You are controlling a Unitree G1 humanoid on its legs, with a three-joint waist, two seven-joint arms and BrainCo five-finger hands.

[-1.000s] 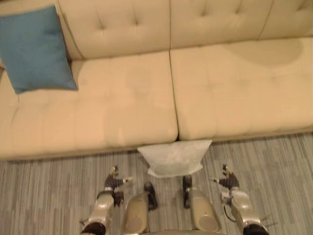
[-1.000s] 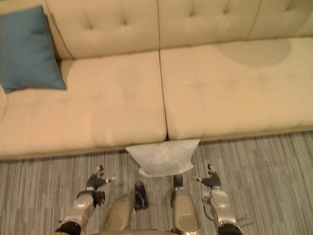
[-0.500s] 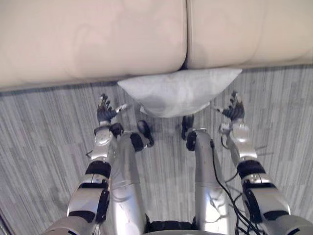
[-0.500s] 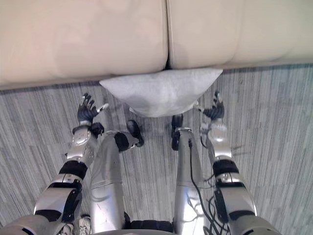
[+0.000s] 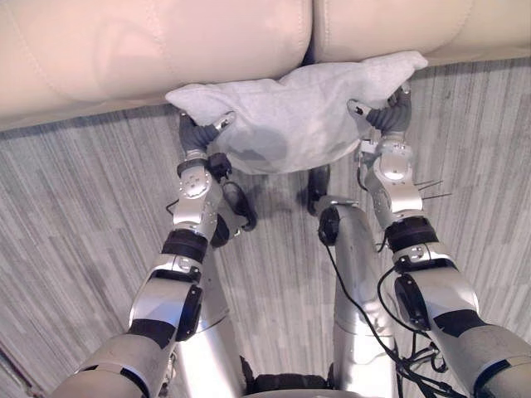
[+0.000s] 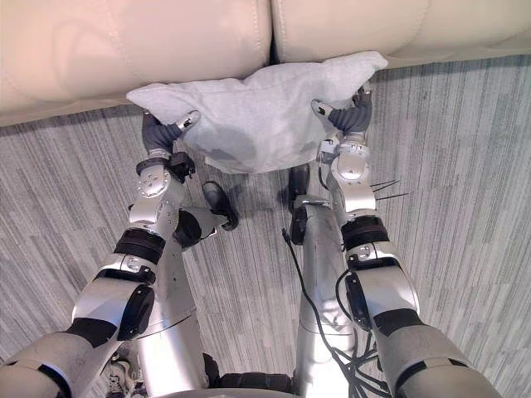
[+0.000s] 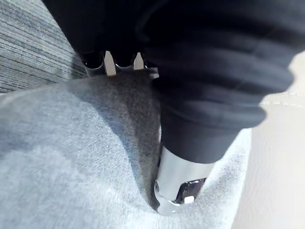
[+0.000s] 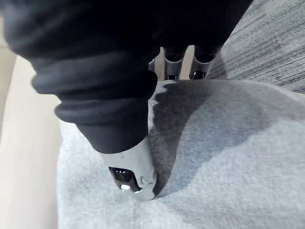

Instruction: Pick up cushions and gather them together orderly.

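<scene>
Eye views: grey cushion (image 5: pixel 290 116) is on the floor (image 5: pixel 83 232), its back edge against the sofa (image 5: pixel 149 50) front below the seat seam. The left hand (image 5: pixel 197 137) is on its left end and the right hand (image 5: pixel 390 116) on its right end. Wrist views add grip detail: each thumb (image 7: pixel 178 188) is dug into the top fabric while the fingers (image 7: pixel 110 64) hook over the cushion's edge, tips hidden behind it. So both hands are pinching the cushion, same on the right side (image 8: pixel 131 174).

Left hand (image 5: pixel 197 134), right hand (image 5: pixel 388 116) pinching, outstretched.
</scene>
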